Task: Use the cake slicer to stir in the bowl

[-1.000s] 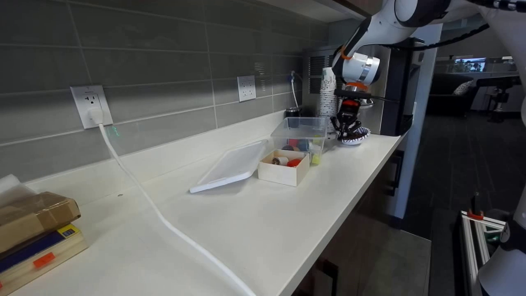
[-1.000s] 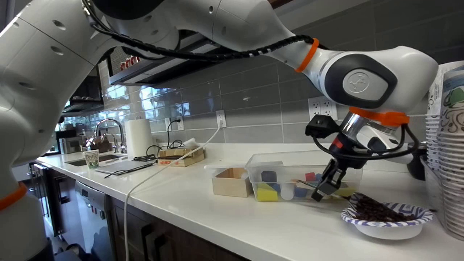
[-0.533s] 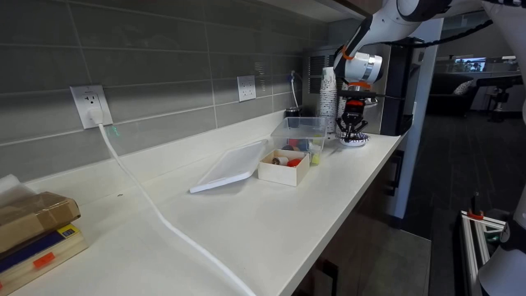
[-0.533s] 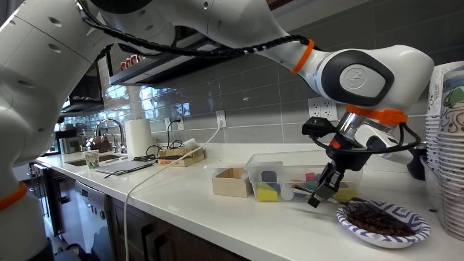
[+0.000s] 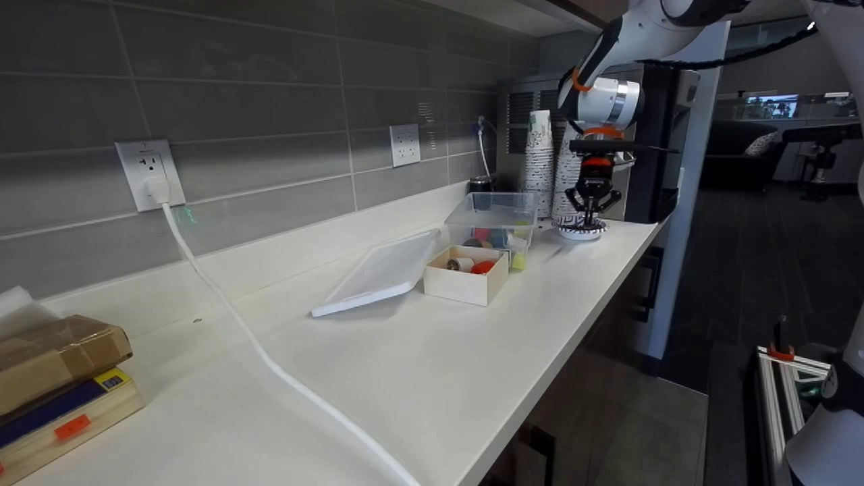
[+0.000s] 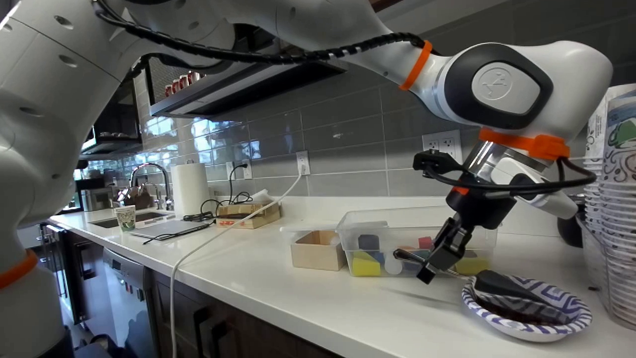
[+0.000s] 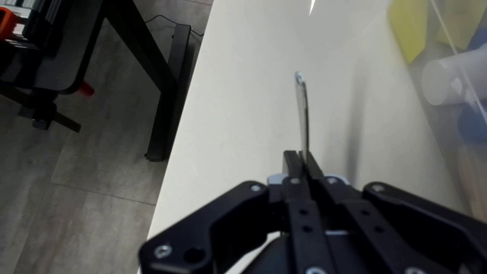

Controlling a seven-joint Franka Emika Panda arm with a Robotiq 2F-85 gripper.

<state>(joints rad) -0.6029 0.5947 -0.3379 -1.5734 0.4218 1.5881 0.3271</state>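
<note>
The bowl (image 6: 579,314) is a pale, shallow paper bowl with a purple zigzag rim. It holds dark bean-like bits (image 6: 514,316) and looks slightly tilted; it also shows in an exterior view (image 5: 582,233). The metal cake slicer (image 6: 502,285) has its blade inside the bowl, mirroring the rim pattern, and hides part of the contents. My gripper (image 6: 433,271) is shut on the slicer's handle, beside and above the bowl, and also shows in an exterior view (image 5: 589,217). In the wrist view the handle (image 7: 303,106) sticks out between my closed fingertips (image 7: 302,161); the blade and bowl are out of view.
A clear plastic box (image 6: 417,219) with colourful blocks stands close behind my gripper. A small wooden box (image 6: 318,250) and a lid (image 5: 381,270) lie beside it. Stacked paper cups (image 6: 618,238) stand right of the bowl. The counter's front edge (image 5: 574,341) runs nearby.
The bowl has tilted and shifted slightly. The slicer blade has turned, and no beans show on its face now. My gripper has moved a little to the right in an exterior view.
</note>
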